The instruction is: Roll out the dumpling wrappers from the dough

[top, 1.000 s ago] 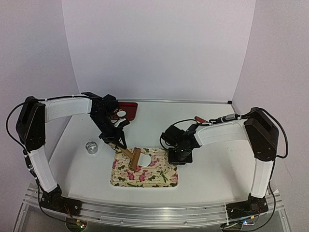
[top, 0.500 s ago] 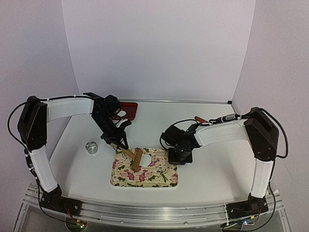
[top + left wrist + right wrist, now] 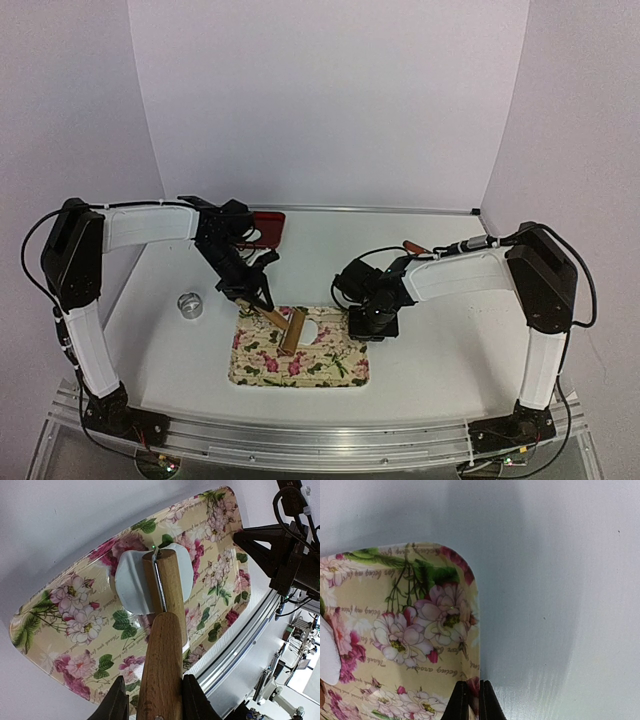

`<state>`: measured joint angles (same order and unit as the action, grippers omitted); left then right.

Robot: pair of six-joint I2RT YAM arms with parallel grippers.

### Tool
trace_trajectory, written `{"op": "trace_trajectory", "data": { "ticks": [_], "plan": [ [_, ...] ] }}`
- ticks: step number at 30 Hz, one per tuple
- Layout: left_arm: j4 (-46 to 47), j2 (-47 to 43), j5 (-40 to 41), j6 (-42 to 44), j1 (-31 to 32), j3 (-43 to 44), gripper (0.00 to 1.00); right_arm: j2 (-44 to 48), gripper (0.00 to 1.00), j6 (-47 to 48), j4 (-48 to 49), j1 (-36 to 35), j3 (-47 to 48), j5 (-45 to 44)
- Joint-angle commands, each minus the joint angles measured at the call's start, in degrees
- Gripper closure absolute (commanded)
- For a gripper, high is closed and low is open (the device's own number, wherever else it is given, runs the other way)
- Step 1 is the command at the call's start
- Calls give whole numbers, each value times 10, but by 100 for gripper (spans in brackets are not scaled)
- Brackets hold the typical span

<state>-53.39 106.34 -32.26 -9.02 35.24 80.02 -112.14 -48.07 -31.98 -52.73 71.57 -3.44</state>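
**Clerk:** Stock on the table (image 3: 440,340), left to right. Arms?

**Checker:** Two, one on each side, both reaching in towards the middle.

**Clerk:** Far left?

**Checker:** Metal ring (image 3: 190,304), count one. It stands alone on the bare surface, well apart from everything else.

**Clerk:** Behind it?

**Checker:** Red tray (image 3: 268,225), count one, at the back edge. It is partly covered by the left arm, so I cannot tell what is on it.

**Clerk:** Left gripper (image 3: 154,680)?

**Checker:** Count one. Its fingers are clamped on either side of the wooden handle of the rolling pin (image 3: 165,600).

**Clerk:** Rolling pins?

**Checker:** One. The handle slants up into the grip and the roller is down on the dough.

**Clerk:** Dough?

**Checker:** One piece of dough (image 3: 131,587), white and flattened. It lies in the floral tray (image 3: 65,625) under the roller and shows on both sides of it. The shape is uneven, not a clean disc.

**Clerk:** Floral trays?

**Checker:** One, rectangular with rounded corners, cream with pink flowers, near the front centre.

**Clerk:** Right gripper (image 3: 472,687)?

**Checker:** Count one. Its fingers are pinched together on the floral tray's rim, near the right far corner.
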Motion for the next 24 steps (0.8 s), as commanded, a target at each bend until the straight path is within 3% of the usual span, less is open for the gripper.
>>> {"op": "trace_trajectory", "data": {
  "ticks": [1, 24],
  "plan": [
    [-16, 47, 73, -3, 11, -34, 100, 0, 100, -3, -50, -2, -13, -31],
    [7, 90, 63, -5, 28, -21, 100, -2, 100, -5, -50, -2, -13, -29]
  ]
}}
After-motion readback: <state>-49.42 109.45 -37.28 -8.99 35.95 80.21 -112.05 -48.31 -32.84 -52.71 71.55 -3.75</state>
